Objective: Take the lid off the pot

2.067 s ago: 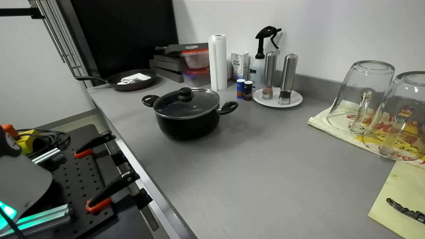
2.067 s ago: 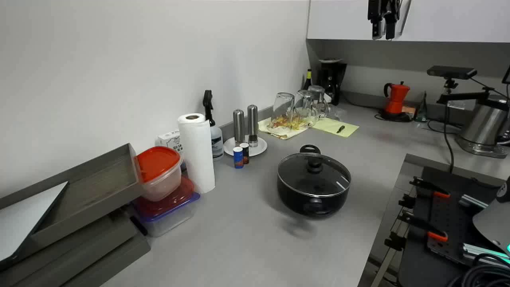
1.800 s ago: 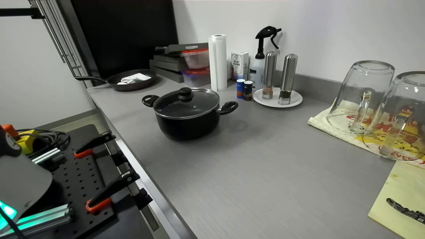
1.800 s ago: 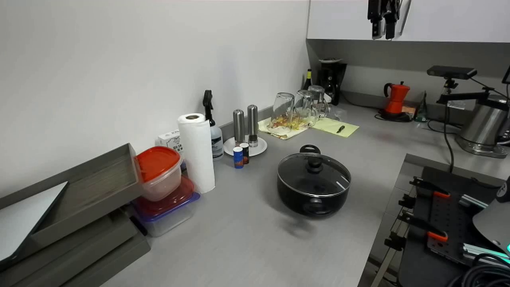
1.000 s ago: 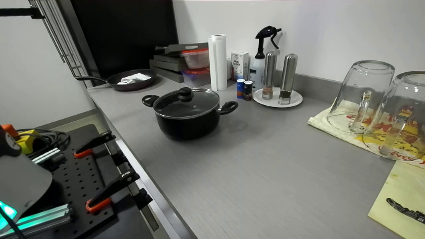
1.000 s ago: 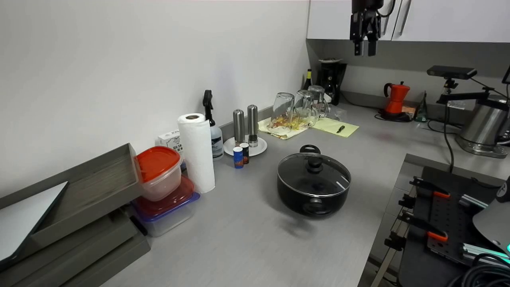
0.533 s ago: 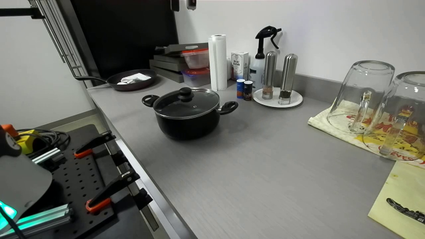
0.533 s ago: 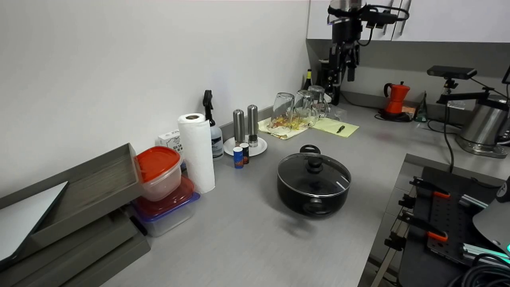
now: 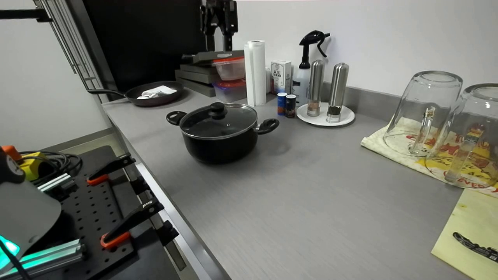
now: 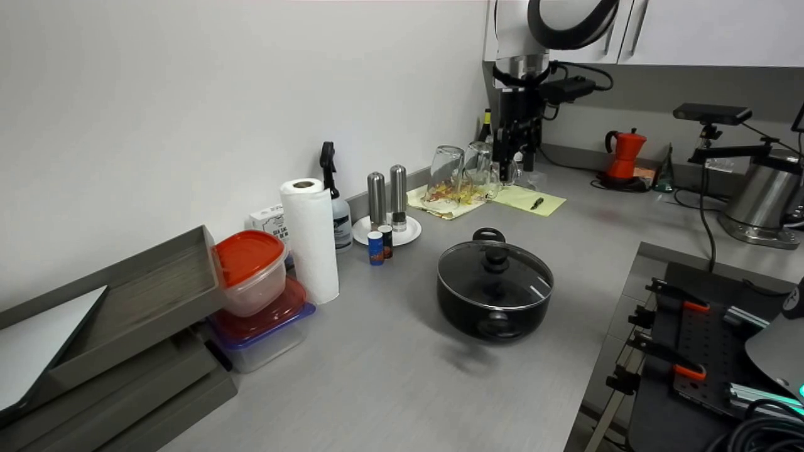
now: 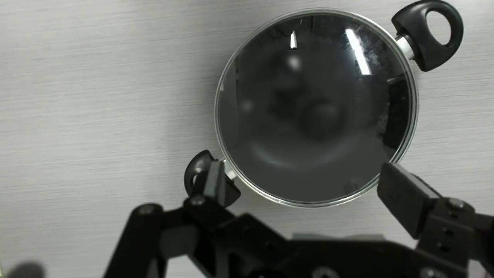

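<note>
The pincer hangs above the black cooking pot, well apart from it, spread wide and holding nothing. The glass lid sits on the pot, which stands on the bench; the lid's black knob rises at the pot's centre. The reach to come looks mainly downward, onto that centre. The knob is round, with no long axis to match, so the pincer's turn should matter little.
</note>
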